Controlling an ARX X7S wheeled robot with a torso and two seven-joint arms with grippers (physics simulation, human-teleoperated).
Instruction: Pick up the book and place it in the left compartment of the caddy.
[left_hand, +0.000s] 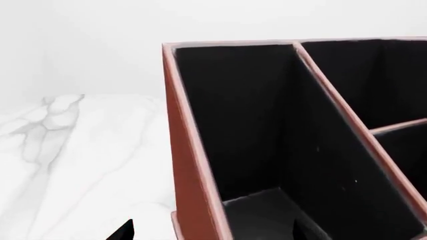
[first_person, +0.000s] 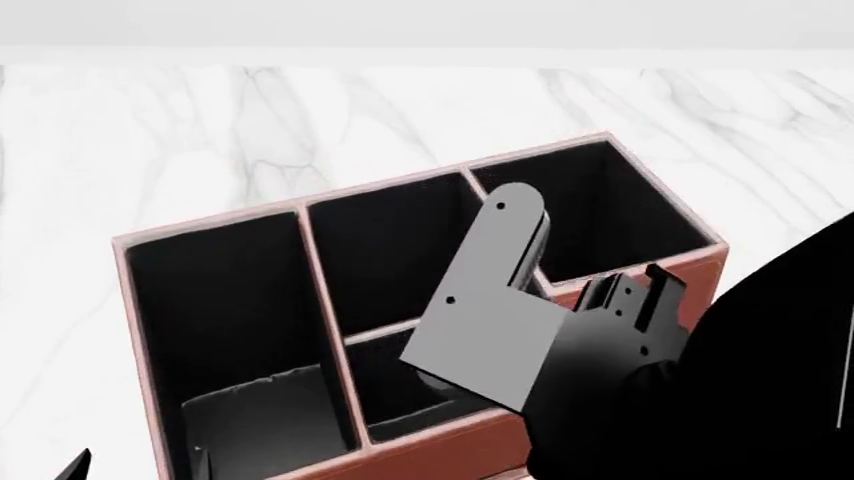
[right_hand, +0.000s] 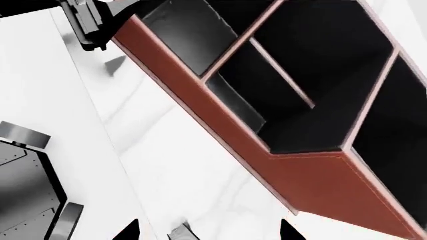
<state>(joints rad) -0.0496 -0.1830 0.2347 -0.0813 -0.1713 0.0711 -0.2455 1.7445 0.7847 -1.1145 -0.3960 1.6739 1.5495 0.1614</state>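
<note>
Right arm (first_person: 534, 320) hides part of the caddy (first_person: 441, 445) front wall. Both hands: only fingertip ends show, cut off by wrist-view edges.

No readable text anywhere.

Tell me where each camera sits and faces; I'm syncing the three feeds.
Head: above, looking down into the caddy; right arm shows.
Left wrist: by the left gripper, facing the left compartment; fingertips show.
Right wrist: by the right gripper, facing the caddy's outer wall; fingertips show.
All share the caddy.
</note>
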